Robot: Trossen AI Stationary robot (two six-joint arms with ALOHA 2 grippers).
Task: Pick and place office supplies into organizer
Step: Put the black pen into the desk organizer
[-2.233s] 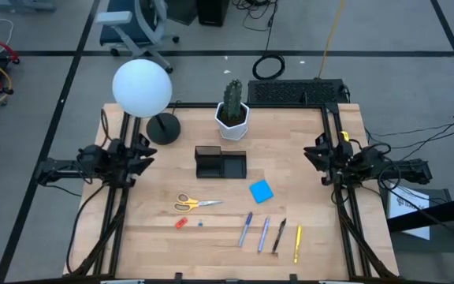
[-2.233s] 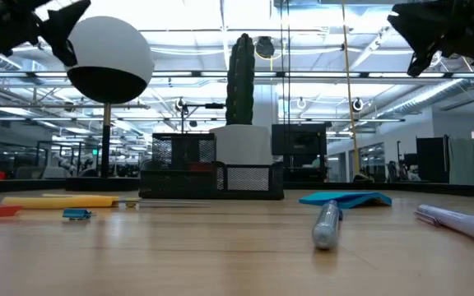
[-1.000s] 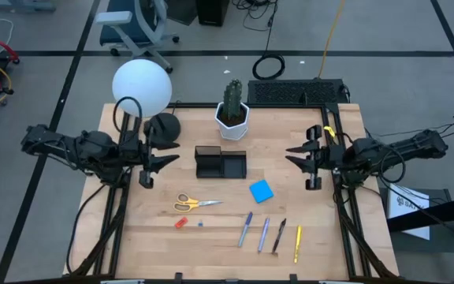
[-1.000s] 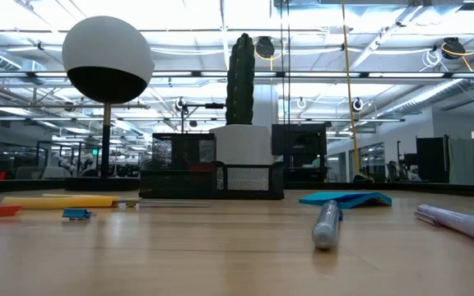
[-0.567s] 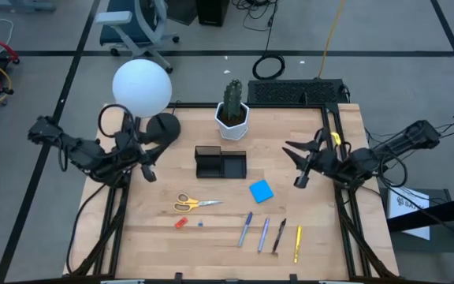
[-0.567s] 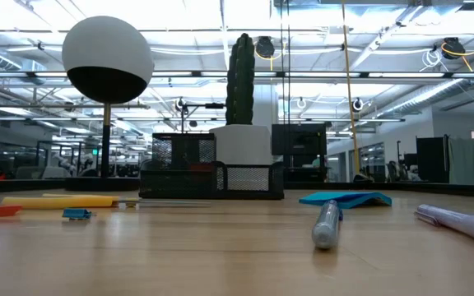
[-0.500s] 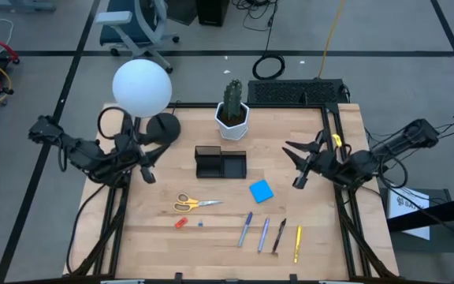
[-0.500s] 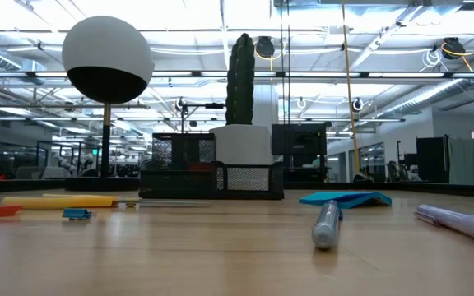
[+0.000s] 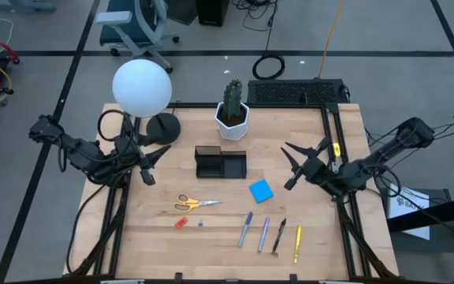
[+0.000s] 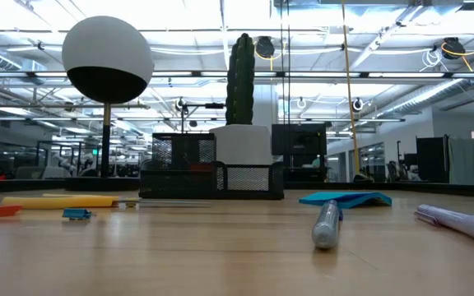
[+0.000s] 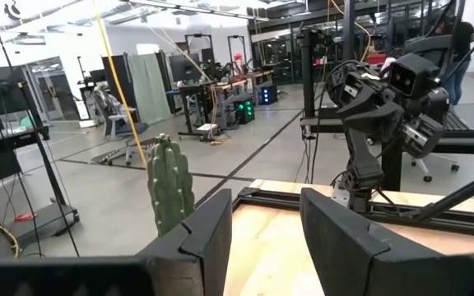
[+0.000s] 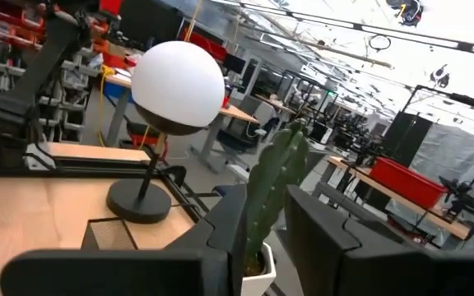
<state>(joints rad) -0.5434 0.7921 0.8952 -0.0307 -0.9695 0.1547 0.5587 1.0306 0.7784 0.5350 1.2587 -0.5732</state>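
**Both arms raised, nothing picked yet**

The left gripper (image 9: 150, 162) and right gripper (image 9: 294, 167) hover with fingers apart, holding nothing, either side of the organizer (image 9: 220, 163) at mid-table. Scissors (image 9: 194, 203), sticky pad (image 9: 261, 190) and pens (image 9: 270, 234) lie nearer, well spaced. Next comes a descent onto one item; open wood surrounds each.

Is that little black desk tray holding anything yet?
Apparently empty: seen from above, the organizer shows only dark compartments, and scissors and pens lie on the table.
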